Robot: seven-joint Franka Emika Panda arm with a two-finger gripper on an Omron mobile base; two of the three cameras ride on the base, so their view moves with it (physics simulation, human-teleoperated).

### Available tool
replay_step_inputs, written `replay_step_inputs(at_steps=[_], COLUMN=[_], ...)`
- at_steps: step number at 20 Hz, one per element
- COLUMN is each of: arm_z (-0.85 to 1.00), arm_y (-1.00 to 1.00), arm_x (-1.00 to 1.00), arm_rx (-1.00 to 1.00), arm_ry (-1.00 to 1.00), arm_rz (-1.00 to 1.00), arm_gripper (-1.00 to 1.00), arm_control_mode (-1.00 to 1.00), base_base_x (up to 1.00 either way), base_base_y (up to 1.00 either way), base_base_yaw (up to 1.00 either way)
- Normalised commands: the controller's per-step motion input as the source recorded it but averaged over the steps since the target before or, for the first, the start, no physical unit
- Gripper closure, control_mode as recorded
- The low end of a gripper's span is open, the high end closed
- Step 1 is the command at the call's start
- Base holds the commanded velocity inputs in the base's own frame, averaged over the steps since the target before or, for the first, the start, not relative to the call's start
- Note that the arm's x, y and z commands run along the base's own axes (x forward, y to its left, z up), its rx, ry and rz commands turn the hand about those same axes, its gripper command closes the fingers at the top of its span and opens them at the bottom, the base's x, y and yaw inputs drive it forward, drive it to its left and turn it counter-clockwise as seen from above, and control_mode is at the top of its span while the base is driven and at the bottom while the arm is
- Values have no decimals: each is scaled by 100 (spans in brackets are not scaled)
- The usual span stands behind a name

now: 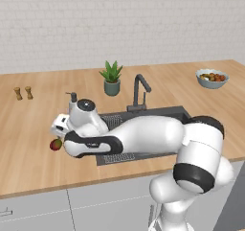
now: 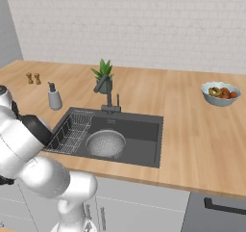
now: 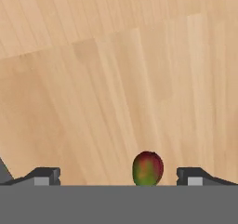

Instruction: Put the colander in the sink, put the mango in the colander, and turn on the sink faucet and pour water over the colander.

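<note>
Wooden counter [image 1: 28, 139] noted across the left base view, with the sink [image 1: 177, 112] set into it and largely masked by the white arm. Sink faucet [image 1: 139, 93] found upright behind the basin, potted plant [image 1: 111, 77] just to its left. Mango [image 1: 56, 144] observed lying on the counter left of the sink, immediately below the white hand. Fruit bowl [image 1: 212, 78] recorded far right, two small shakers [image 1: 23, 93] far left.

Right base view: colander [image 2: 105, 144] seen seated in the sink [image 2: 139, 130], beside the wire rack [image 2: 72, 130] at the basin's left end. Sink faucet [image 2: 106, 92] standing behind, spout bent toward the basin; soap dispenser [image 2: 54, 97] on the counter [image 2: 192, 139] to its left. Fruit bowl [image 2: 220, 93] well apart at right.

Hand view: gripper [image 3: 118, 176] found with fingertips [image 3: 46, 175] spread wide apart, clamped on nothing. Mango [image 3: 148, 168] resting on the bare wood between them, nearer the right tip, untouched by either.
</note>
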Motion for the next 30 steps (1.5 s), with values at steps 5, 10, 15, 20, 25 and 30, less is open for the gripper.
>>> replay_step_inputs(at_steps=[5, 10, 15, 20, 25, 30], arm_z=[0, -1, -9, -22, -27, -28], arm_y=[43, 19, 8, 5, 5, 7], arm_x=[23, 25, 29, 22, 19, 20], arm_rx=[-7, -13, -13, -9, -1, 0], arm_ry=[2, 2, 6, 10, 9, 5], arm_rz=[0, 0, 0, 0, 0, 0], arm_gripper=[-100, -100, -100, -100, -100, -100], arm_control_mode=[-100, -100, -100, -100, -100, -100], base_base_x=[0, 0, 0, 0, 0, 0], base_base_y=[0, 0, 0, 0, 0, 0], base_base_yaw=[0, 0, 0, 0, 0, 0])
